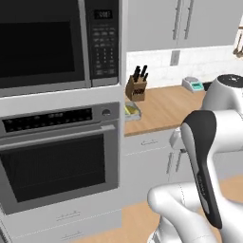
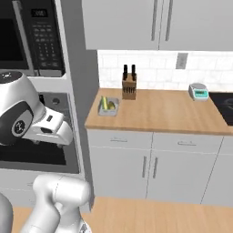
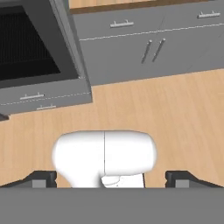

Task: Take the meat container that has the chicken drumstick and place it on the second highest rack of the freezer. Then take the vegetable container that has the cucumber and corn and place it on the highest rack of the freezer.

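Observation:
The vegetable container (image 2: 108,106) is a small grey tray at the left end of the wooden counter, close to the oven column. In it lie the cucumber and corn (image 2: 107,103), green and yellow-green, side by side. The left base view shows this container (image 1: 132,112) beside the oven wall. My gripper (image 3: 111,180) hangs over the wooden floor, well away from the counter, open, with nothing between its fingertips (image 3: 42,179). The meat container, the chicken drumstick and the freezer with its racks are out of view.
A wall oven (image 1: 59,156) with a microwave (image 1: 45,42) above it fills the left. On the counter (image 2: 159,113) stand a knife block (image 2: 129,86) and a small scale (image 2: 199,91). Grey cabinet doors (image 2: 150,168) run below, and a dark cooktop (image 2: 224,103) lies at the far right.

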